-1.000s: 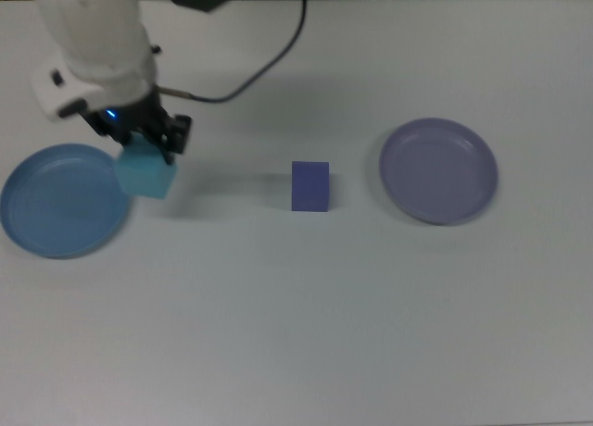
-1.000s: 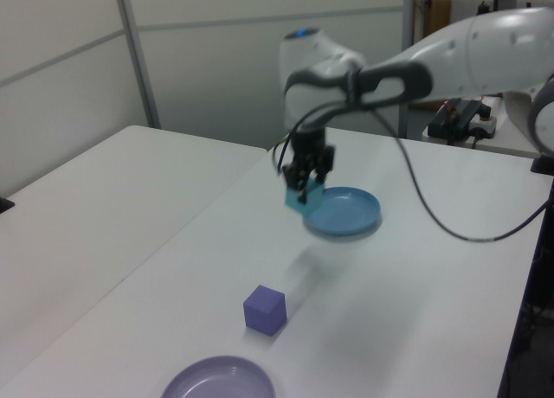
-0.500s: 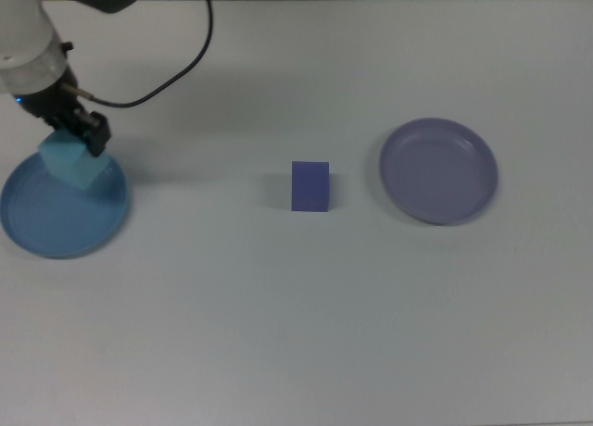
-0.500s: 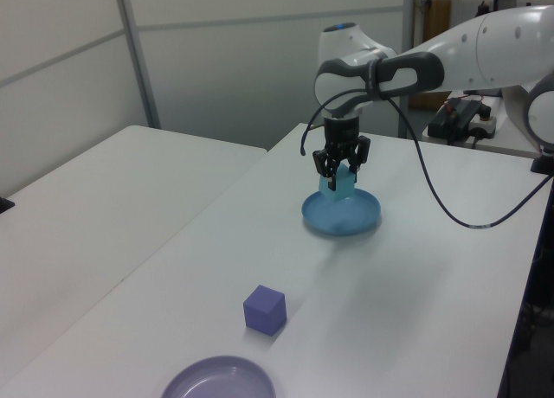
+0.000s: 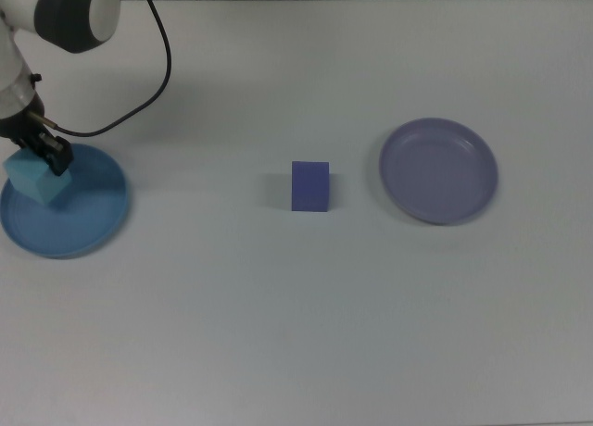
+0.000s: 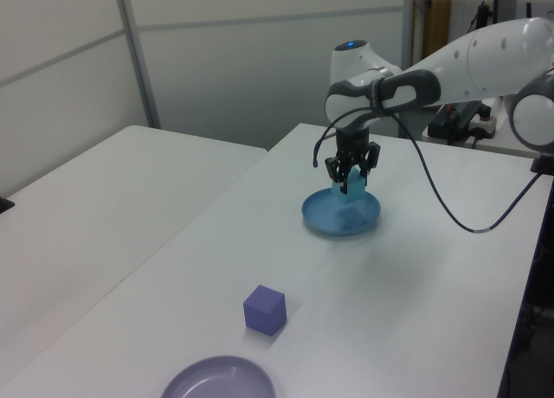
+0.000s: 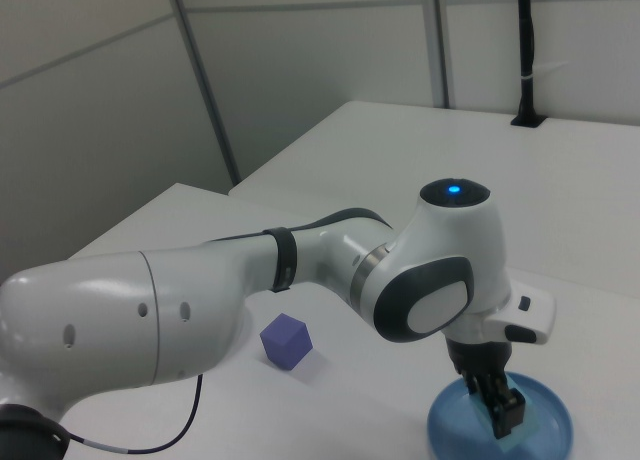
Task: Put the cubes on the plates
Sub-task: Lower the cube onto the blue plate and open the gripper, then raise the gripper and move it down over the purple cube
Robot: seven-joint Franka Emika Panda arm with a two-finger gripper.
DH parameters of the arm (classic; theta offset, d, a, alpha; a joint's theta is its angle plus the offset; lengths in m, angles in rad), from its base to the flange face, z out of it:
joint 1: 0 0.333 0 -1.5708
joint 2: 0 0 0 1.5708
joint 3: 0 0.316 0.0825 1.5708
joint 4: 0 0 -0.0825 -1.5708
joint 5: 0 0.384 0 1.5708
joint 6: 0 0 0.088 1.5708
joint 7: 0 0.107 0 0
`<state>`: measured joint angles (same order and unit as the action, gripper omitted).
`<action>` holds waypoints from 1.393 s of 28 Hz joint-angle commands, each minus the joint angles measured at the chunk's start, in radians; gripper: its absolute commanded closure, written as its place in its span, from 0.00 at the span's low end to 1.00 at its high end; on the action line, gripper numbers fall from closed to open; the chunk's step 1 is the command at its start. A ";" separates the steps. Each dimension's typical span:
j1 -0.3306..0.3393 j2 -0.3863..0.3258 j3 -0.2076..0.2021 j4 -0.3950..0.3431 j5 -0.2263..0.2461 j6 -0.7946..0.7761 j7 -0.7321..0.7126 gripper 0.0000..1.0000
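Near the counter (image 5: 306, 333)'s left edge in the top view, my pincer (image 5: 39, 163) pinches the cyan cube (image 5: 31, 178) over the blue plate (image 5: 83, 218); whether the cube touches the plate I cannot tell. At the counter's middle sits the indigo cube (image 5: 309, 185), free of both plates. Toward the right edge lies the lavender plate (image 5: 438, 170), holding nothing. I judge the cubes light, stiff and matte, best gripped across two opposite flat faces.
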<state>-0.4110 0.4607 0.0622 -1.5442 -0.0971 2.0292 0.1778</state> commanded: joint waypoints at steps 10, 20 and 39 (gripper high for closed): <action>0.024 0.016 -0.002 0.012 -0.024 0.006 0.023 0.00; 0.073 0.010 0.004 0.015 -0.026 -0.007 0.022 0.00; 0.510 -0.074 0.007 0.009 -0.010 -0.251 0.034 0.00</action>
<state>-0.0267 0.4172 0.0823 -1.5188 -0.1023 1.8226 0.1913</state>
